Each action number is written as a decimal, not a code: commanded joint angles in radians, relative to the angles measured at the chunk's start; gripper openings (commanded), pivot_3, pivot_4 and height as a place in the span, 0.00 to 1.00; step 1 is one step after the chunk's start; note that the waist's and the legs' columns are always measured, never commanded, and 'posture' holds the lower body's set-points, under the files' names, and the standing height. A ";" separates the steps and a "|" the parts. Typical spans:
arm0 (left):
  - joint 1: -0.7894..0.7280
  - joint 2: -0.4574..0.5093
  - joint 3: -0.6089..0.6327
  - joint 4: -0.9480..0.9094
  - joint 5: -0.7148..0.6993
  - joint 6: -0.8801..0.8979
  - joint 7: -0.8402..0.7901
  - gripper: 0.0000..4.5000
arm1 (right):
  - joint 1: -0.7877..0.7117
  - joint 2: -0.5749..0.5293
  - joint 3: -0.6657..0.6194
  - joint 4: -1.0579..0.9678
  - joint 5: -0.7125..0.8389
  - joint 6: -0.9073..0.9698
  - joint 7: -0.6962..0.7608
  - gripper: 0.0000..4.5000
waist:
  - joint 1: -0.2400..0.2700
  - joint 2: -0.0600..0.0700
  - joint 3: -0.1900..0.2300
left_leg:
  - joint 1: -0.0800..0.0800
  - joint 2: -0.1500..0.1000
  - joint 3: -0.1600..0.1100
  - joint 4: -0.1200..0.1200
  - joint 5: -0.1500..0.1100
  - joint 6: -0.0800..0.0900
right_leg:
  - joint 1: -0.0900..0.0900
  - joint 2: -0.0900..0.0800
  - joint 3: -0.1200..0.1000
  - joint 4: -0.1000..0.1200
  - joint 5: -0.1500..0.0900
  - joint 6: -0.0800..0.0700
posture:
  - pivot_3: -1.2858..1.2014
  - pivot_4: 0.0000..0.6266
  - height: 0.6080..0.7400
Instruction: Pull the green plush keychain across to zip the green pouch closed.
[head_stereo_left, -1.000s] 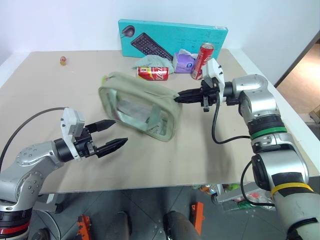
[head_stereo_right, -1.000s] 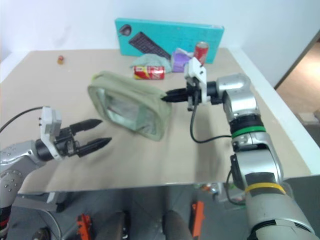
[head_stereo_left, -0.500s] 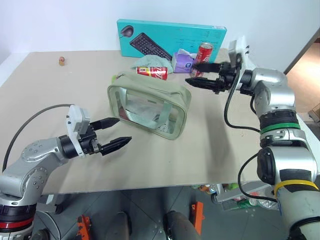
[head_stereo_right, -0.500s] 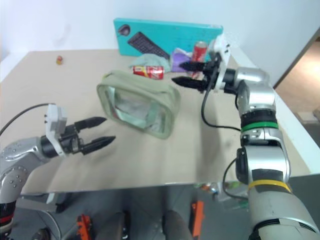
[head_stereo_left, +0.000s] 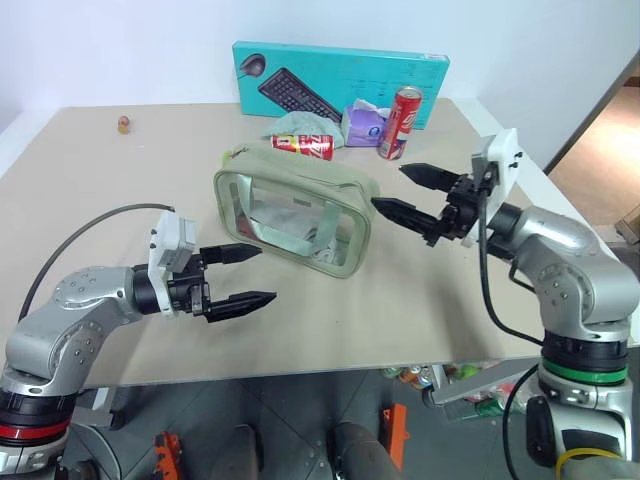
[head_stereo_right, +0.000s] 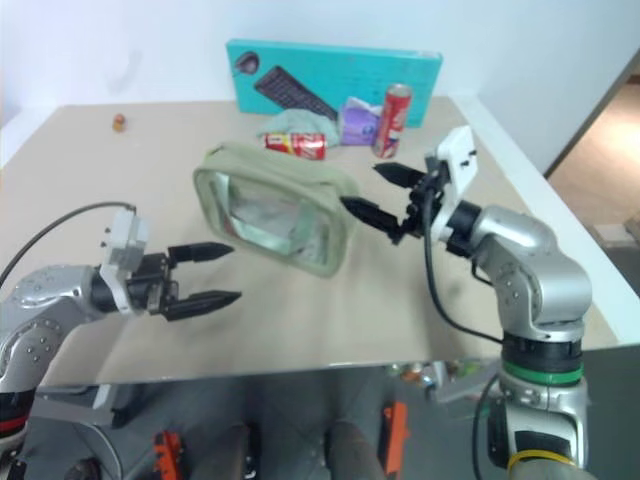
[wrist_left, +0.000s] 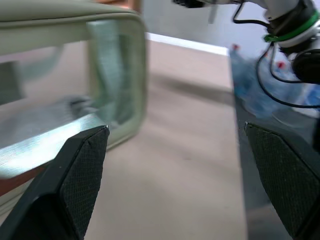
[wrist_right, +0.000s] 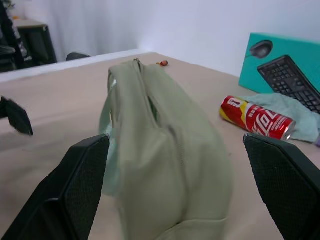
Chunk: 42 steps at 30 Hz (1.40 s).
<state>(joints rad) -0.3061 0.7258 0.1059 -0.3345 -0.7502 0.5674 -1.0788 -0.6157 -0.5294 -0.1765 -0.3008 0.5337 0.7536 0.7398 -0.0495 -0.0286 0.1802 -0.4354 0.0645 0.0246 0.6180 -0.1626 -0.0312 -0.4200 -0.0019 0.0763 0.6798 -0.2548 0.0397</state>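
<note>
Green pouch (head_stereo_left: 292, 214) stands centre frame on surface (head_stereo_left: 420, 290), zipper edge up. My right gripper (head_stereo_left: 415, 192), jaws released, hovers beside its right end; left gripper (head_stereo_left: 245, 276), lower left, jaws spread, empty. Green plush keychain (head_stereo_left: 228, 156) at pouch's upper-left end.

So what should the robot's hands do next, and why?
Probably take hold of the pouch's right end with the right hand. It and the left hand are open and touch nothing, and the green pouch looks still open along its top, so the plush keychain is still left to pull across.
</note>
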 joint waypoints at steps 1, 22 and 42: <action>-0.033 0.014 0.000 0.018 0.023 -0.030 -0.022 1.00 | -0.006 0.025 0.026 -0.054 0.008 0.005 -0.063 0.98 | 0.000 0.000 0.000 | 0.000 0.000 0.000 0.000 0.001 0.001 | 0.000 0.000 0.000 0.000 0.000 0.000 | 0.52 0.24 1.00; -0.021 -0.009 0.007 0.023 0.049 -0.043 0.018 1.00 | 0.062 0.072 0.173 0.007 -0.070 -0.118 -0.082 0.05 | 0.002 0.000 0.000 | -0.002 0.000 0.000 0.000 0.001 0.002 | -0.001 0.000 0.000 0.000 0.000 0.000 | 0.52 0.24 1.00; -0.044 -0.009 0.010 0.043 0.047 -0.039 0.025 1.00 | -0.111 -0.145 0.140 0.434 -0.120 -0.592 0.441 0.01 | 0.002 0.000 0.000 | -0.002 0.000 0.000 -0.001 0.000 0.002 | -0.001 0.000 0.000 0.000 -0.001 0.000 | 0.52 0.24 1.00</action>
<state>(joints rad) -0.3417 0.7136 0.0949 -0.2775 -0.7036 0.5421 -1.0551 -0.7055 -0.6581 0.0007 0.1222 0.4080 0.2130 1.1524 -0.0474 -0.0290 0.1802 -0.4373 0.0644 0.0245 0.6174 -0.1622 -0.0290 -0.4208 -0.0019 0.0761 0.6797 -0.2560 0.0401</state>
